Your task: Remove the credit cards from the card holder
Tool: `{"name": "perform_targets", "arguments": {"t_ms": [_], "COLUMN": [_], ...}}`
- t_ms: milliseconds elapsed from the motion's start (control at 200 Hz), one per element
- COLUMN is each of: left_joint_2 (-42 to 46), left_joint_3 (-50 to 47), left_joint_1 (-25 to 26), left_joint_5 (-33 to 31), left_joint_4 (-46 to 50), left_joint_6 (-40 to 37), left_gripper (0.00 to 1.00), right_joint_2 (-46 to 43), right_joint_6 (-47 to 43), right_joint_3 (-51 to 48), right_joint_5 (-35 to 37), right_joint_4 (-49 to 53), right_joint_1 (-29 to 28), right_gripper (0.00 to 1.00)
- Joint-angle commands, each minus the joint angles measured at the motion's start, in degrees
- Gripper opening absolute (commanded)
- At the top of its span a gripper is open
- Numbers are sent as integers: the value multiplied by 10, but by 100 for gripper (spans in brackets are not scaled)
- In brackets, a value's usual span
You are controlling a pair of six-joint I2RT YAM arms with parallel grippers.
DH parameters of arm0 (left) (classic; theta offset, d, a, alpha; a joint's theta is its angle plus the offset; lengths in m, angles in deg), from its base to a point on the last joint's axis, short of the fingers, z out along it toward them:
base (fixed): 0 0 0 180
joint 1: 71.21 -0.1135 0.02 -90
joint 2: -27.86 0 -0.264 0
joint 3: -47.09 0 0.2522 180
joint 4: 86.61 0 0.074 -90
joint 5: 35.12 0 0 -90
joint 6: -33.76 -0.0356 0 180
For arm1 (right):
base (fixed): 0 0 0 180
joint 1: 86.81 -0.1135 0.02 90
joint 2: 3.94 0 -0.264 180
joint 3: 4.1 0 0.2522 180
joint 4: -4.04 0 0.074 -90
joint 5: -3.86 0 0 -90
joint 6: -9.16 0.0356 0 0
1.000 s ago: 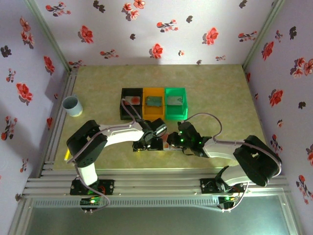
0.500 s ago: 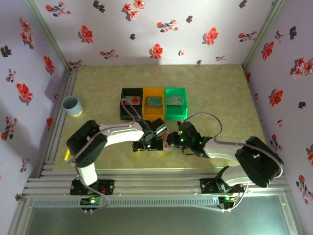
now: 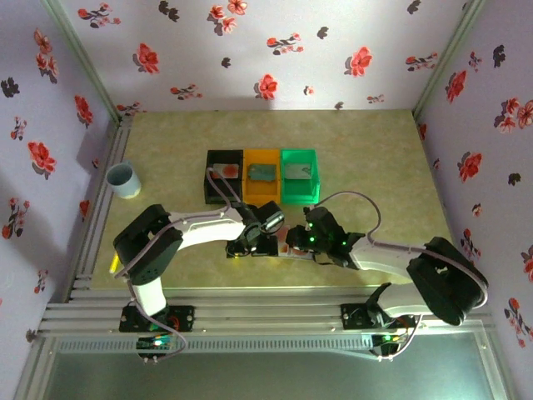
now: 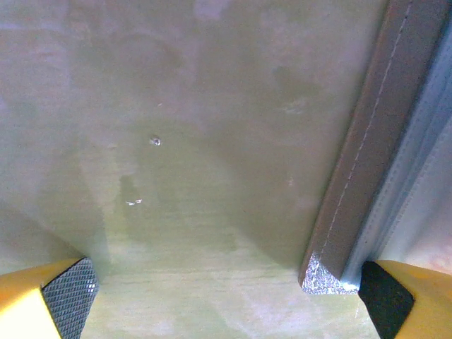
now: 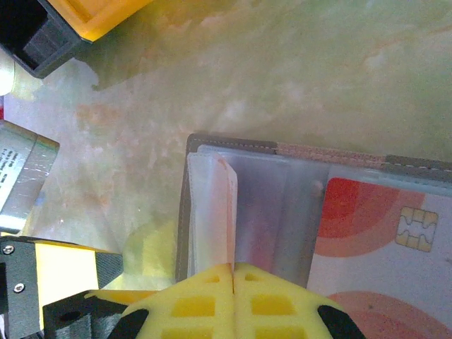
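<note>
Right claw (image 5: 233,272) nudged right, closed at card holder (image 5: 226,144) edge.

Bins (image 3: 261,177) sat in a row on the table (image 3: 375,158), a card (image 3: 224,172) in each, cup (image 3: 122,179) well left, card holder (image 5: 268,205) lay nearer, between left gripper (image 4: 226,296) and right gripper (image 5: 233,272), another card (image 5: 374,240) inside.

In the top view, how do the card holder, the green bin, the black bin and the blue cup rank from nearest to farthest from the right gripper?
From the right gripper:
1. card holder, directly at its jaws.
2. green bin, just beyond it, slightly to the right.
3. black bin, beyond it and to the left.
4. blue cup, far left, near the wall.
</note>
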Motion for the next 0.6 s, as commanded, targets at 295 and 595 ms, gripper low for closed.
{"name": "perform_targets", "arguments": {"t_ms": [295, 595], "left_joint_2": [-45, -44], "left_joint_3": [-19, -20], "left_joint_1": [17, 17], "left_joint_5": [48, 48], "left_joint_4": [-21, -22], "left_joint_6": [4, 6], "left_gripper": [100, 100], "right_joint_2": [-30, -51], "right_joint_6": [-22, -25], "right_joint_3": [-17, -24], "right_joint_5": [9, 9], "right_joint_4": [37, 44], "right_joint_1": [15, 19], "right_gripper": [0, 0]}}
